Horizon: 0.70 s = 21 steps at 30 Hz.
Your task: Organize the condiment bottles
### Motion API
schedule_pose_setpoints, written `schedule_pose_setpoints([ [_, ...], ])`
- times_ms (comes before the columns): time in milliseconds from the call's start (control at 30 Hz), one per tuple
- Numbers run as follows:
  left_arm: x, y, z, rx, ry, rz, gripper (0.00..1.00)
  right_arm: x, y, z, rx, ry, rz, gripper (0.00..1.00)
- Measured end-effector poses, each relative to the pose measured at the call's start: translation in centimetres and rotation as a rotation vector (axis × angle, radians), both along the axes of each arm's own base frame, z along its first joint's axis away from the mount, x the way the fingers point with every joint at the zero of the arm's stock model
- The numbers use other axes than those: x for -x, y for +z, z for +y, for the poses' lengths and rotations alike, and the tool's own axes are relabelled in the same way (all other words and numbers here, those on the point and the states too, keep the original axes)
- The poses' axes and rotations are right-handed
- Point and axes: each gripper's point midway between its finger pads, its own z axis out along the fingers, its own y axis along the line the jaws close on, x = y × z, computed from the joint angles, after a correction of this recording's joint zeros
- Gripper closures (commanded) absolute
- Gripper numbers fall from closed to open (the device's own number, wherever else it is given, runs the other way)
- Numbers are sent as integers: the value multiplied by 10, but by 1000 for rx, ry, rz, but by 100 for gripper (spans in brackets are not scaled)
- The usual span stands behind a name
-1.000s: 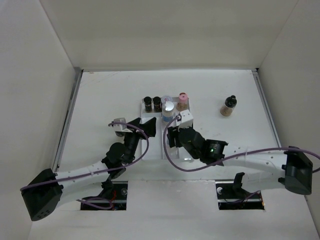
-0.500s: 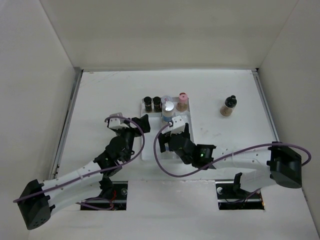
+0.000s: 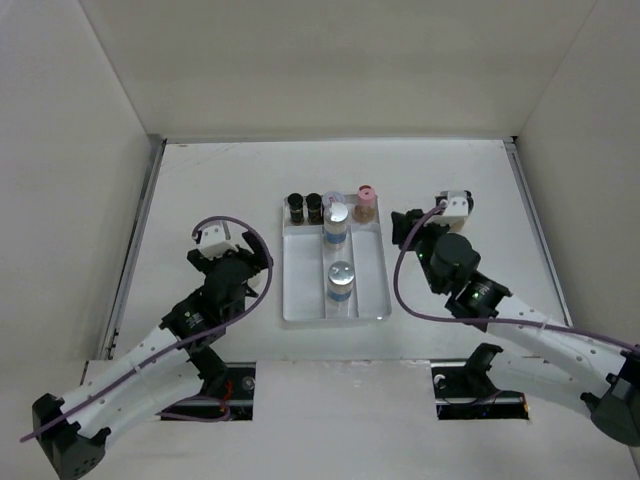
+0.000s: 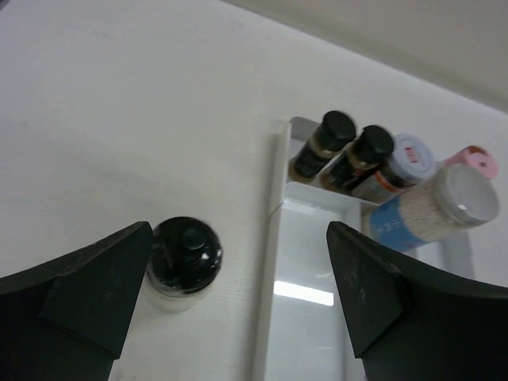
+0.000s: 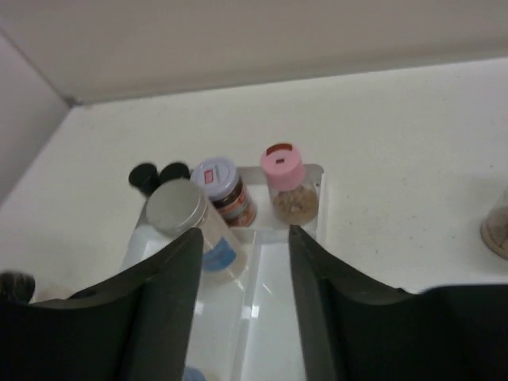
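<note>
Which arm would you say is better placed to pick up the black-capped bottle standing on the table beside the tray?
Left: its open claw frames that bottle, while the right claw sits on the other side of the tray.

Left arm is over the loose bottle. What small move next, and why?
Probably nudge the left gripper sideways to centre it before lowering. The black-capped bottle stands on the table outside the clear tray, between the open fingers but right beside one of them, so lowering now might tip it.
</note>
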Motion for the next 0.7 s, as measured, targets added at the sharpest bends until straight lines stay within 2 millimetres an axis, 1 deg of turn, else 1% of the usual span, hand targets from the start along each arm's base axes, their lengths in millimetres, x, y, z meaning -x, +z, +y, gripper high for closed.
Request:
schedule_pose_setpoints([
  [67,1,-14,9,-25,19,55,9,-8,-3,-15,-27,-37,-11,58],
  [100,2,-21,12,-33,25,83,8,-9,-11,-20,-32,-46,-2,55],
  [133,3,-28,15,-42,29,109,8,-8,-19,-21,-29,-46,9,48],
  [200,3,-38,18,-53,31,153,6,-3,-37,-18,-18,-26,37,30],
  [267,2,-46,15,-61,21,183,5,0,-49,-13,-5,-9,59,21],
  [333,1,-55,10,-75,0,217,5,2,-54,-9,1,5,67,15],
  [400,-1,-65,5,-95,-17,249,6,4,-52,-4,-2,18,61,13],
  [500,-4,-78,4,-128,-16,291,9,6,-51,1,-5,33,55,11],
  [600,-6,-78,6,-130,-4,288,14,7,-49,2,-8,38,50,10],
  [700,-9,-76,8,-128,14,272,15,7,-49,3,-8,41,48,9],
])
